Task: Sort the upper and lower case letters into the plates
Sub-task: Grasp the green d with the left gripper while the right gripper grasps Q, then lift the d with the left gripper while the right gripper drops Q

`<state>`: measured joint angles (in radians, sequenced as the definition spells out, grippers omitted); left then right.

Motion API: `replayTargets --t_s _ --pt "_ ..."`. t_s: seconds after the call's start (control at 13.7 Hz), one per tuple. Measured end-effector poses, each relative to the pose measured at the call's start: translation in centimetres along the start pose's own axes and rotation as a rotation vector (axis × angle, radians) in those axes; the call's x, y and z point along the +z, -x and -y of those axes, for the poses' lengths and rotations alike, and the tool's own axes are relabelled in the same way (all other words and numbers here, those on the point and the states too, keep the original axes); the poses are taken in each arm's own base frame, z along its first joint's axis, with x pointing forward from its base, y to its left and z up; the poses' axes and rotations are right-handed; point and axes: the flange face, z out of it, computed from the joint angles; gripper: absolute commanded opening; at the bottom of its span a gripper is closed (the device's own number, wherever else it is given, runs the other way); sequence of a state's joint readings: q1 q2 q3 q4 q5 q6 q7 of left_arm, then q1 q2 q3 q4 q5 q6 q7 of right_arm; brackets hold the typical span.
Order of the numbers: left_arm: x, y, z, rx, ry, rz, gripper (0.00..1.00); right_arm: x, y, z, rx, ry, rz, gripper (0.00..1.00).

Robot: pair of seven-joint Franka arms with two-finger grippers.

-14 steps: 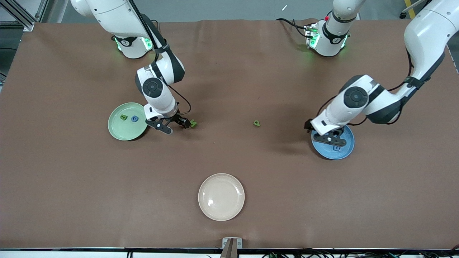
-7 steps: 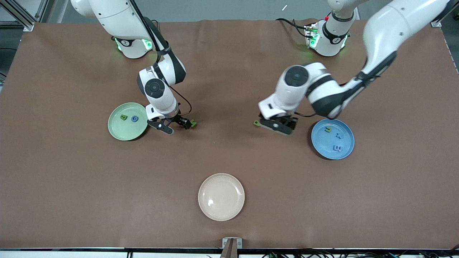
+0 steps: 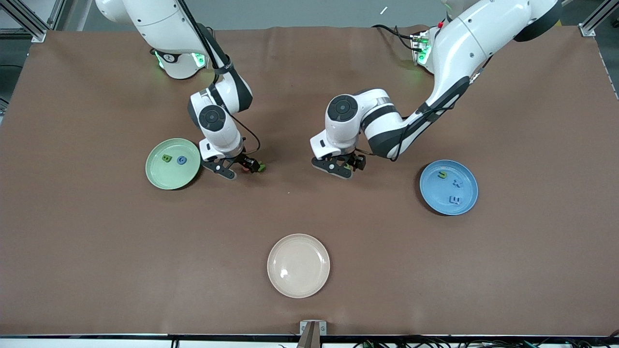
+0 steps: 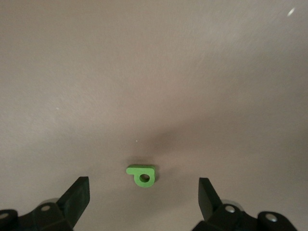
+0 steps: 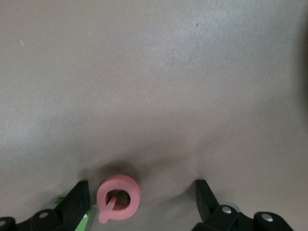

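My right gripper (image 3: 240,169) stands open low over the table beside the mint green plate (image 3: 159,175). A pink ring-shaped letter (image 5: 118,197) lies between its jaws, close to one finger (image 5: 77,198), with a green letter (image 3: 261,167) just outside that finger. My left gripper (image 3: 346,166) hangs open over the table's middle, and a small green letter (image 4: 142,175) lies flat between its jaws (image 4: 143,192), untouched. The green plate holds a green letter (image 3: 167,158) and a blue one (image 3: 182,160). The blue plate (image 3: 466,205) holds one green letter (image 3: 442,175) and two blue letters (image 3: 457,183).
A cream-white plate (image 3: 298,265) sits nearer the front camera, near the table's front edge. Both arms reach down side by side toward the middle of the brown table, about a plate's width apart.
My left arm has swung from over the blue plate to the green letter at the table's middle. My right gripper has shifted slightly, and the pink letter now lies between its jaws.
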<state>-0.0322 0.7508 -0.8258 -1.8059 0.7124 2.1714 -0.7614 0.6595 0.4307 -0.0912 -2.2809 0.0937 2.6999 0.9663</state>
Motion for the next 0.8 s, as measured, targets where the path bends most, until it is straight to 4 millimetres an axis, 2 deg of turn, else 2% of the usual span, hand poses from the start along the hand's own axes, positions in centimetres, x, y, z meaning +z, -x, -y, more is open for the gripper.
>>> replayTargets --t_s 0.15,0.29,0.51,0.58,0.8 --pt "2.2 0.2 0.3 -0.008 0.013 0.038 0.97 0.0 0.4 0.2 -0.002 0.0 0.0 0.88" --pt "3.6 0.4 0.5 -0.018 0.037 0.054 0.93 -0.2 0.4 0.3 -0.004 -0.002 -0.001 0.7" --pt "4.6 0.7 0.6 -0.025 0.064 0.043 0.8 -0.5 0.5 0.4 -0.005 -0.004 -0.002 0.15" --pt "5.0 0.8 0.7 -0.036 0.067 0.042 0.77 -0.6 0.5 0.4 -0.005 -0.006 -0.002 0.03" --pt "5.6 1.3 0.8 -0.043 0.071 0.049 0.71 -0.7 0.4 0.2 0.001 0.008 0.007 0.0"
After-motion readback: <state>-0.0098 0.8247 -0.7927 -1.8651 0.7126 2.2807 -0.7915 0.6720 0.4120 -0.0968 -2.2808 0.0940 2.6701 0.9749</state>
